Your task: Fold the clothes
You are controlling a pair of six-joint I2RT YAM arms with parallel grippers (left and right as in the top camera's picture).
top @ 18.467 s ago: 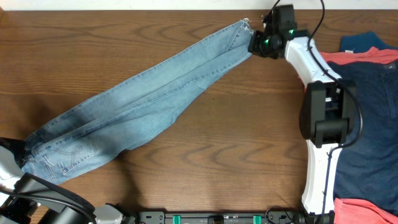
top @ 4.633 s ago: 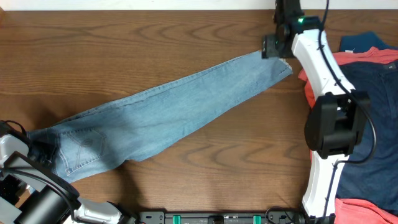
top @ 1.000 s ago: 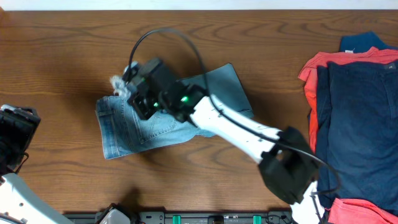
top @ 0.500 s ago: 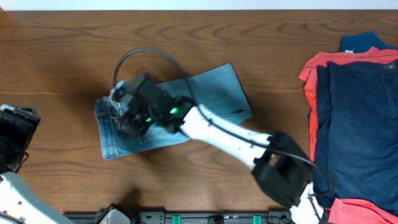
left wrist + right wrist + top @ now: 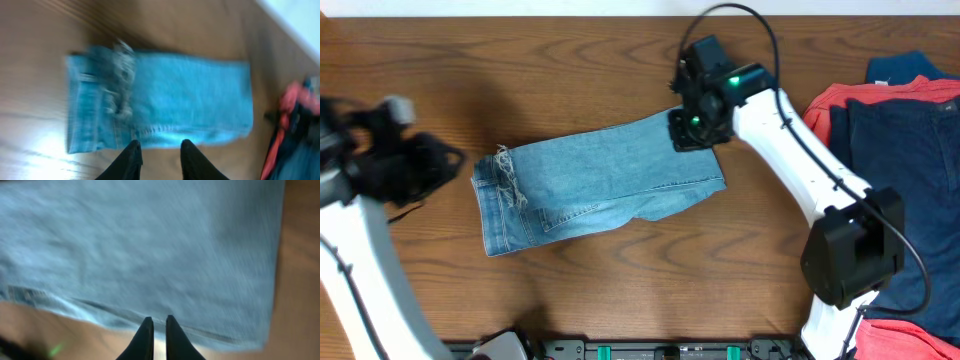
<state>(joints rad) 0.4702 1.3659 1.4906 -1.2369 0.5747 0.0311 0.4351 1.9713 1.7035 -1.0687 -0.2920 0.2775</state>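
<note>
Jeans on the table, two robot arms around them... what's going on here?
Two robot arms are folding clothes. The light blue jeans lie on the wooden table, already folded in half. The right hand is over their folded end, fingers nearly together with nothing between them. The left hand is off to the left, clear of the denim. A pile of navy, coral-red and teal garments sits at the right edge.

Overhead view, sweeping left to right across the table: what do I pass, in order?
Left gripper → folded jeans → stack of navy, coral-red and teal garments. The right gripper overlaps the jeans' right end, so it is left unordered.
</note>
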